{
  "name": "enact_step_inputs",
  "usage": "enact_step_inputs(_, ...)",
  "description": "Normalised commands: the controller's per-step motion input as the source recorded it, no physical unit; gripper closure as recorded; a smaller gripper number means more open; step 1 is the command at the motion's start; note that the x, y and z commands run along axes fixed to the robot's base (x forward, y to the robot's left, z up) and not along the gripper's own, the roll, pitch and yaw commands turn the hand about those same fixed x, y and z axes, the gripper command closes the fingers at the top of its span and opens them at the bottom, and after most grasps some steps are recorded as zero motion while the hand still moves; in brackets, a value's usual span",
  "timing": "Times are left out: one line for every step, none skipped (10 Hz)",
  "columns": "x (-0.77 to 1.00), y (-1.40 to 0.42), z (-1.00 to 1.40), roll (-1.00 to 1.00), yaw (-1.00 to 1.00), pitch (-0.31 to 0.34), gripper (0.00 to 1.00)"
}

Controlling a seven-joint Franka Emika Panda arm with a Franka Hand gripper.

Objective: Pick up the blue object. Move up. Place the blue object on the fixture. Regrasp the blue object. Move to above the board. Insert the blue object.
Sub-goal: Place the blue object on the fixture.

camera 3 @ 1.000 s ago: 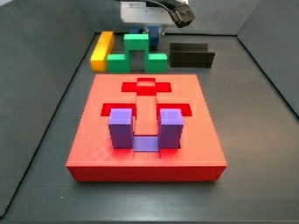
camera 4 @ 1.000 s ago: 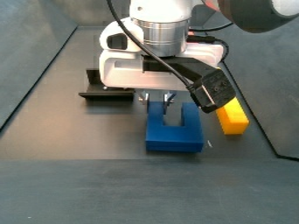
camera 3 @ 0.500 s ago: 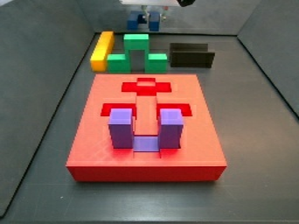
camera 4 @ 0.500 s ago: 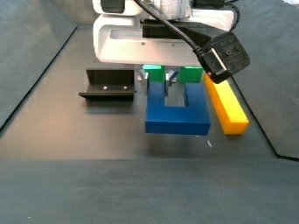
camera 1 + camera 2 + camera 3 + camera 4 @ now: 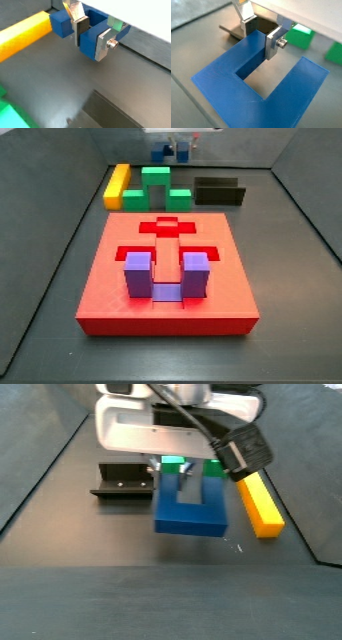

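- Dark grey surface inside a walled enclosure; landmark for all places below = fixture.
- Gripper: raised above the surface, just beside the fixture on its yellow-bar side; fingers closed on one arm of the blue object, plates flat against both faces of it.
- Blue object: dark-blue U block, matte, square-edged, two prongs w/ open slot betw.; hangs clear of the surface, slightly tilted, next to the fixture, not yet on it.
- Also nr fixture: yellow bar beyond the blue object; green block behind the gripper. Board, red, w/ purple block seated in it, lies close to fixture.
- Risk 1 (judgement): grip is on one arm only, off-centre, so block may swing or slip in the pads during transfer.
- Risk 2: tilt could land the block crooked on the fixture ledge, spoiling the regrasp.
- Risk 3: free prong may clip the fixture's raised back edge or the yellow bar if lateral clearance is misjudged.
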Motion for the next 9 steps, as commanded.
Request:
enact_step_inputs(0.74,0.00,0.09,-1.00,-0.09,-0.063,1.00)
enact_step_inputs(0.78,0.00,0.05,-1.00,-0.07,-0.023,1.00)
enact_step_inputs(0.80,-0.03,0.07,-0.94,-0.03,0.000,1.00)
enact_step_inputs(0.86,-0.14,0.09,-0.84,0.00,0.011,1.00)
enact_step_inputs(0.89,-0.21,0.13,-0.79,0.00,0.086,1.00)
enact_step_inputs(0.86,-0.37,0.24,-0.70,0.00,0.166,1.00)
enact_step_inputs(0.88,-0.42,0.23,-0.64,0.00,0.197,1.00)
enact_step_inputs(0.89,-0.41,0.23,-0.67,0.00,0.217,1.00)
enact_step_inputs(0.90,-0.43,0.13,-0.68,0.00,0.269,1.00)
